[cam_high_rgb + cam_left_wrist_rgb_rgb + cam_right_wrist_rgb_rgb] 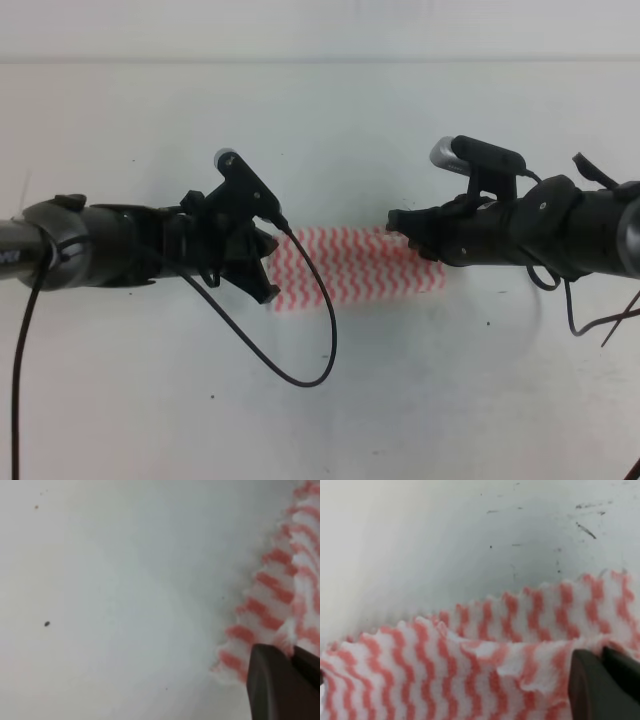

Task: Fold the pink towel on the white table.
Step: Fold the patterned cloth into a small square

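Seemingly mid-fold, the thin pink-and-white zigzag-striped towel [355, 265] lies on the speckled white table [320, 400] between the left gripper [262, 268] and right gripper [408, 228], each apparently pinching one end, though the fingertips are cropped, so the next move likely carries both edges across together.

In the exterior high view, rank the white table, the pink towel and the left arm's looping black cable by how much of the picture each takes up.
1. white table, filling nearly the whole view.
2. pink towel, a striped strip partly hidden by both grippers.
3. black cable, a long loop but only a thin line, so the least area.
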